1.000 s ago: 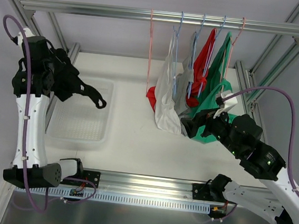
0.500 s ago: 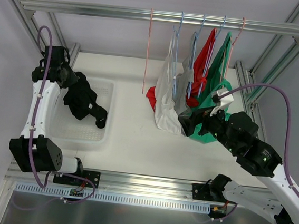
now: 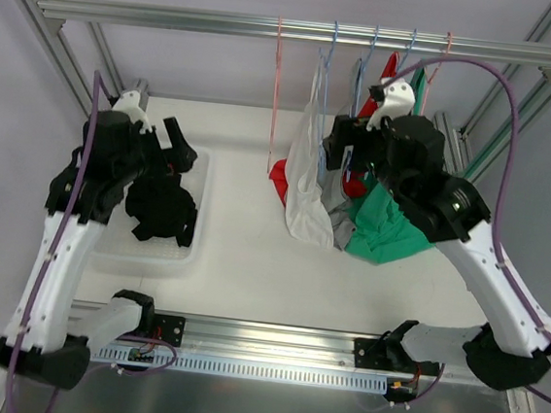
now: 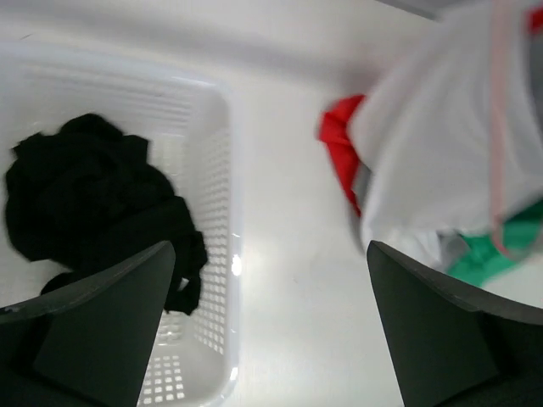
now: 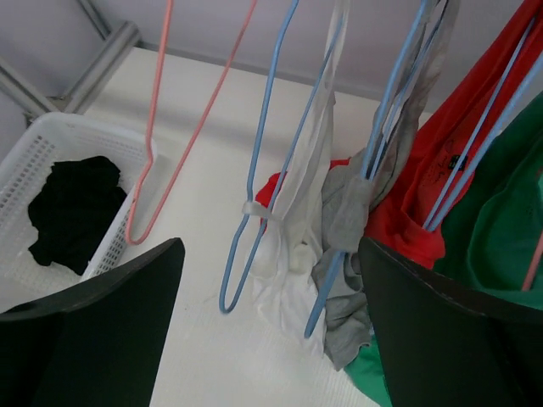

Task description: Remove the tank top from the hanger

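Several tank tops hang on wire hangers from the rail: a white one (image 3: 307, 185) (image 5: 301, 229) on a blue hanger (image 5: 263, 161), then grey (image 5: 352, 212), red (image 5: 441, 161) and green (image 3: 385, 232) ones. At the left end a pink hanger (image 3: 274, 89) (image 5: 157, 127) hangs bare. A black tank top (image 3: 163, 210) (image 4: 89, 208) lies crumpled in the white basket (image 4: 231, 254). My left gripper (image 3: 176, 146) (image 4: 271, 339) hovers open and holding nothing above the basket's right edge. My right gripper (image 3: 342, 147) (image 5: 271, 331) is open in front of the blue hangers, touching nothing.
The white basket (image 3: 106, 239) sits at the table's left. Aluminium frame posts (image 3: 456, 156) run along both sides and the rail (image 3: 176, 18) crosses the back. The garments' hems rest bunched on the table (image 3: 231, 261) right of centre.
My left gripper has opened and let the black tank top drop into the basket, then moved to the right. My right arm has risen to hanger height.
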Controlling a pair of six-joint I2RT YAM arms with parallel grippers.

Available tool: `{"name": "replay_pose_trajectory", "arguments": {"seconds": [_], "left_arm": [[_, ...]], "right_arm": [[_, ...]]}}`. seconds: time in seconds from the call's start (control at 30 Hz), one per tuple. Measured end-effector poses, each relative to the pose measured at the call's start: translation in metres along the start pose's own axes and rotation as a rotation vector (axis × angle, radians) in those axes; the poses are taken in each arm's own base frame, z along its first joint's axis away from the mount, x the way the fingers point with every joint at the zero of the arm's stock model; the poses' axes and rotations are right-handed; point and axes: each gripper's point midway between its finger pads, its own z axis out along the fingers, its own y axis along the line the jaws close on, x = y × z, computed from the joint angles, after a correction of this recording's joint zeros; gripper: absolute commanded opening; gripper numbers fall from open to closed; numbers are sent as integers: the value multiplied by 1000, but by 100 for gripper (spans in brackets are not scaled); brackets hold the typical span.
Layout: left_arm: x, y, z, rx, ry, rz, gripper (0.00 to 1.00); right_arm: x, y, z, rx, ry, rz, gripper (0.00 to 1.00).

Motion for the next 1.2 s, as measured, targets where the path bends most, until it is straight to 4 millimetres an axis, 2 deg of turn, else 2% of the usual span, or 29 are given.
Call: {"name": "replay_pose_trajectory", "arguments": {"seconds": [0.03,0.1,0.17,0.23,0.4,0.43,0.53,0.6,0.63,0.97,1.2], "left_arm": [[5,-17,-17,73,-25,41,99],[20,-36,-46,185,-52,107,99],[36,-37,-61,233,-70,149,99],[56,-27,-61,233,-56,176,99],[110,8,-46,161,33,211,99],[117,12,-44,154,41,211,99],[127,18,-44,149,45,211,99],[127,19,-45,151,35,210,99],[127,19,-45,153,31,210,99],[128,19,-42,156,29,209,99],[129,15,-47,187,11,209,99]], "right_arm": [[-4,-1,11,17,8,-7,82],[-9,-2,34,54,28,-26,79],[-15,-2,56,85,37,-46,75],[-18,-3,75,108,44,-55,71],[-12,-12,115,164,84,-58,43],[-11,-13,122,175,88,-57,29],[-7,-15,136,198,98,-45,15],[-4,-16,139,210,104,-37,10],[-4,-16,139,216,103,-34,1],[-16,-14,137,230,39,40,0],[-48,-9,117,189,-60,91,0]]}}
